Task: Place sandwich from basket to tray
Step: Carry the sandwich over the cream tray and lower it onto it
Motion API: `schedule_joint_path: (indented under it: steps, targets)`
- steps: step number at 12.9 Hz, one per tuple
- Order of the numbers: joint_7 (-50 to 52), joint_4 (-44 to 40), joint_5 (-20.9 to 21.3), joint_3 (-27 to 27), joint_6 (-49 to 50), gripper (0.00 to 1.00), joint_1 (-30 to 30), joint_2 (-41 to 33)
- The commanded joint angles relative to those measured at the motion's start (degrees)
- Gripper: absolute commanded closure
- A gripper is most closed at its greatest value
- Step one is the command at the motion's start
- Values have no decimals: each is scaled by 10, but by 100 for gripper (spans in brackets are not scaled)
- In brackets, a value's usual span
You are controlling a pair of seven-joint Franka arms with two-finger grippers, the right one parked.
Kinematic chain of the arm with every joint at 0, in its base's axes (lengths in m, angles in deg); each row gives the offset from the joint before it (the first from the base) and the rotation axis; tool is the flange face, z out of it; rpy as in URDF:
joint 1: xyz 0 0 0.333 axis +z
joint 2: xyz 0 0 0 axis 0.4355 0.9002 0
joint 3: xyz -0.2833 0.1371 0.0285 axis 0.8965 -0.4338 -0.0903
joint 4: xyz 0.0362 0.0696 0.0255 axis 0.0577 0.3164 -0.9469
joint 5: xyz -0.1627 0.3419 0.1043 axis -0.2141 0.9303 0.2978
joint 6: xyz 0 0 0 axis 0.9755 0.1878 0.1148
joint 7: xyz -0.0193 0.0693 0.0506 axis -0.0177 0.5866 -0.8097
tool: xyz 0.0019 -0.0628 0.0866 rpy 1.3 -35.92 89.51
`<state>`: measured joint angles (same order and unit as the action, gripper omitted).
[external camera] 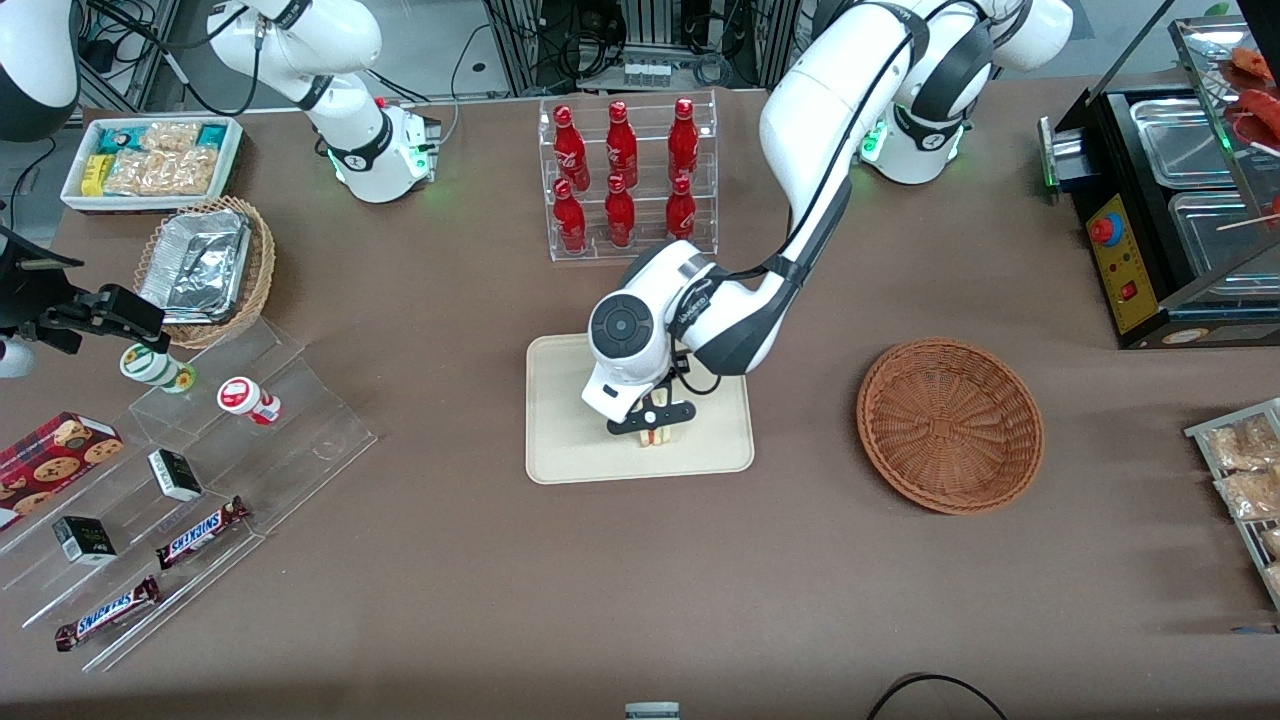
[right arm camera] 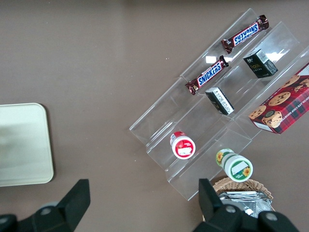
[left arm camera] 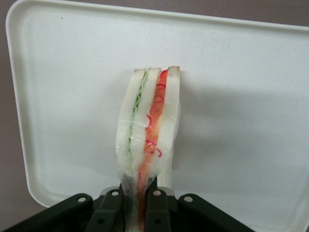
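— Sandwich (left arm camera: 147, 130) first: where do you see it?

— It's pinched at one end between the two fingers of your left gripper (left arm camera: 139, 200), standing on edge with the cut face toward the wrist camera. You can read the layers clearly there: pale bread, a green line on one side, red filling on the other, clear wrap creased around them.

— And relative to the tray?

— Over the tray (left arm camera: 241, 96), well inside its rim. In the wrist view the cream surface fills most of the picture around the wedge. In the front view the sandwich (external camera: 655, 436) shows as a small pale sliver just under the gripper (external camera: 652, 428), over the part of the tray (external camera: 560, 440) nearer the front camera. You cannot tell from either view whether its free end touches the tray or hangs just above.

— So the gripper is closed?

— Clamped on the sandwich, yes. The finger pads (left arm camera: 155, 212) press in on the wrap from both sides, and the wedge narrows where they hold it.

— Where's the basket?

— Your reddish-brown basket (external camera: 950, 425) sits on the brown table (external camera: 450, 580), well apart from the tray, toward the working arm's end. Nothing lies in it.

— Anything near the tray?

— A clear rack of red bottles (external camera: 625, 175) stands farther from the front camera than the tray. Toward the parked arm's end you have a clear stepped display (external camera: 200, 490) with Snickers bars (external camera: 200, 532) and a lighter wicker basket with foil containers (external camera: 205, 268).
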<state>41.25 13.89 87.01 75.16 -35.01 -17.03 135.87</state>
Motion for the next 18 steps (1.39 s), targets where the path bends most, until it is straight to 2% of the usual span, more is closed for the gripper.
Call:
schedule_joint_path:
  steps: [1, 5, 6, 7, 16, 18]
  targets:
    - [26, -34, -7, -7, 17, 100, -12, 21]
    - [44, -34, -7, -8, 4, 100, -12, 27]
    - [45, -34, -7, -8, 3, 61, -12, 27]
    - [45, -34, -7, -8, 3, 2, -12, 27]
    - [33, -33, 0, -12, 63, 0, 0, -50]
    - [-13, -31, -1, -11, 90, 0, 21, -73]
